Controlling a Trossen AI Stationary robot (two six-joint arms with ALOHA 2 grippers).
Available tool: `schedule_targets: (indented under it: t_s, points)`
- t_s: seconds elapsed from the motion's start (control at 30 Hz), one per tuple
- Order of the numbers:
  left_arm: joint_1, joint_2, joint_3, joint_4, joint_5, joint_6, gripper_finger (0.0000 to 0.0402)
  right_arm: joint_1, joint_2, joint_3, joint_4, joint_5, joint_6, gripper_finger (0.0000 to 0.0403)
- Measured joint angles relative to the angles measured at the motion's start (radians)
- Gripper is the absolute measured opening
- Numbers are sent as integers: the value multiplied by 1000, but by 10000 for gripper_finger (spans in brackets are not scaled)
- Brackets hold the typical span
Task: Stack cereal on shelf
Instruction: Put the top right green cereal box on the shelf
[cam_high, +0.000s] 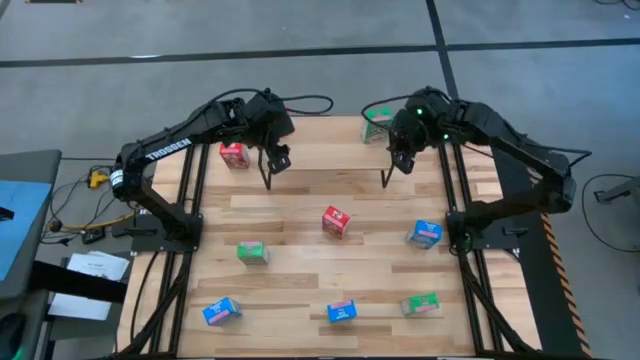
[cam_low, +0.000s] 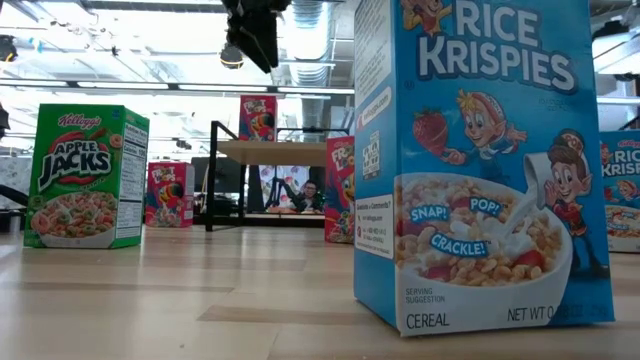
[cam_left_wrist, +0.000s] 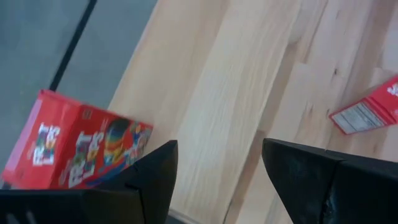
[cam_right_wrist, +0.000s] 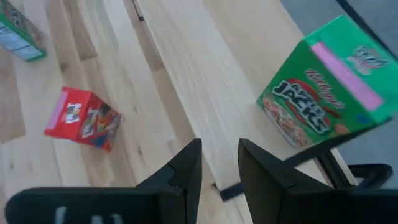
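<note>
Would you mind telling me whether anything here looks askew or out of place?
The green cereal box near the right gripper sits skewed at the wood's far edge, apparently overhanging it. Nothing looks damaged.

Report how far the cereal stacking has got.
Done: one red box stands on the shelf. A green box sits at the shelf's end; whether it rests on it is unclear. In hand: nothing. The left gripper is open and the right gripper partly open, both empty. Left: the other boxes, such as the mid-table red box and front blue box.
</note>
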Motion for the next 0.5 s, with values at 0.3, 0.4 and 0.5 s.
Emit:
schedule_targets:
  t_s: [0.3,0.4,0.5]
  points:
    - [-4,0,-11,35,0,-31,224,1,10,-141,200,3,-68,127]
    - [-4,0,-11,43,0,-32,224,1,39,-155,232,8,-93,127]
    - [-4,0,-11,54,0,-33,224,1,71,-162,264,24,-114,127]
